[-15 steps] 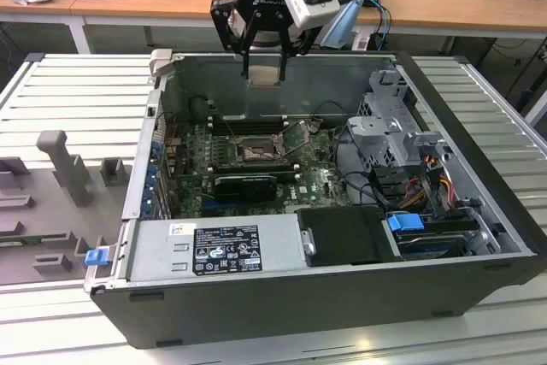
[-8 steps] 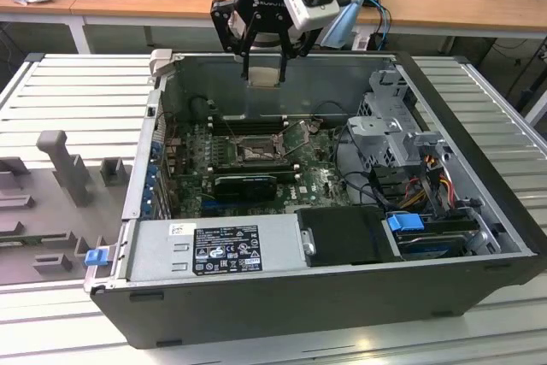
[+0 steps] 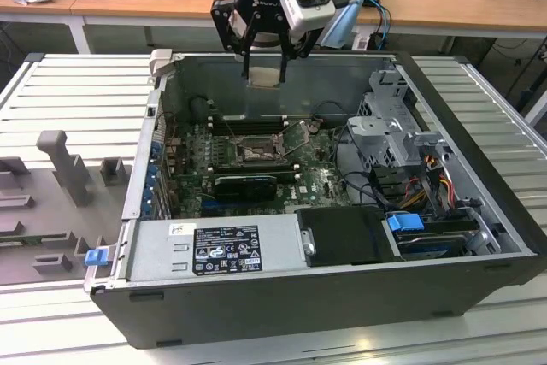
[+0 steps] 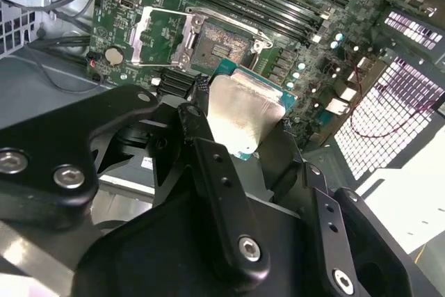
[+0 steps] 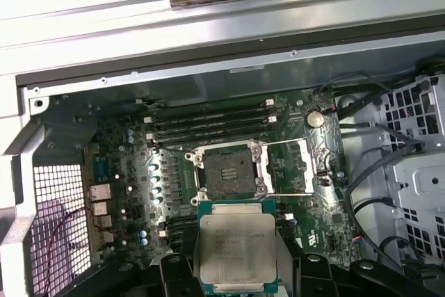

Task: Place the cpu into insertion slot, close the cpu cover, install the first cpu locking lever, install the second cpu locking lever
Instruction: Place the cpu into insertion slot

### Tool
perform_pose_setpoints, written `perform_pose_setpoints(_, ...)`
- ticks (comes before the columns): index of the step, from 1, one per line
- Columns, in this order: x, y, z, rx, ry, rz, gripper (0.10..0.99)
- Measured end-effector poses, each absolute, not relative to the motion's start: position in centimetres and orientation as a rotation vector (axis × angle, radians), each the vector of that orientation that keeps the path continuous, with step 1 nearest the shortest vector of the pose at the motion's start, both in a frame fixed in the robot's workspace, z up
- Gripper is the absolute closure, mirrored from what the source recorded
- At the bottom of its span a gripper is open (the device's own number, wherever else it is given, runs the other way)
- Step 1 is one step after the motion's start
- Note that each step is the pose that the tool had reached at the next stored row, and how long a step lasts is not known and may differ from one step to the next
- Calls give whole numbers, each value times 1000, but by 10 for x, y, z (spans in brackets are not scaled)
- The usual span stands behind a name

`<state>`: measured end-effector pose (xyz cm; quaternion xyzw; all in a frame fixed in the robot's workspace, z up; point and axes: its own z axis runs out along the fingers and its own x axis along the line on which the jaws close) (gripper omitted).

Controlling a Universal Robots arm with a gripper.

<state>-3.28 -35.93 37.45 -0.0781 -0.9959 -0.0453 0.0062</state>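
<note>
The end effector (image 3: 263,61) hangs over the far wall of the open computer case (image 3: 342,301), near twelve o'clock in the exterior view. It is closed on the chip (image 3: 263,75), pinching it by two opposite edges. In the first wrist view we see the chip's silvery face turned toward the camera, with a green border around it. The chip is up in the air, well apart from the board (image 3: 320,179).

The socket (image 3: 256,153) sits on that green board at six o'clock from the end effector in the exterior view, its dark centre uncovered. The cover (image 5: 288,166) is swung open beside the socket, on the side of the round coin battery (image 5: 316,119).

In the exterior view, the long memory slots (image 3: 248,124) run at twelve o'clock of the socket and a black card (image 3: 246,184) lies at its six o'clock. The power supply (image 3: 214,250) fills the near wall, and the drive cage (image 3: 393,117) stands at three o'clock. The case rests on a ribbed grey table (image 3: 77,91).
</note>
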Motion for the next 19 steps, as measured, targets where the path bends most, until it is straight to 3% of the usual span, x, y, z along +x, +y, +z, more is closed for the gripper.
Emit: perform_pose_setpoints(19,-33,-360,371,-259,-3116,-142,557)
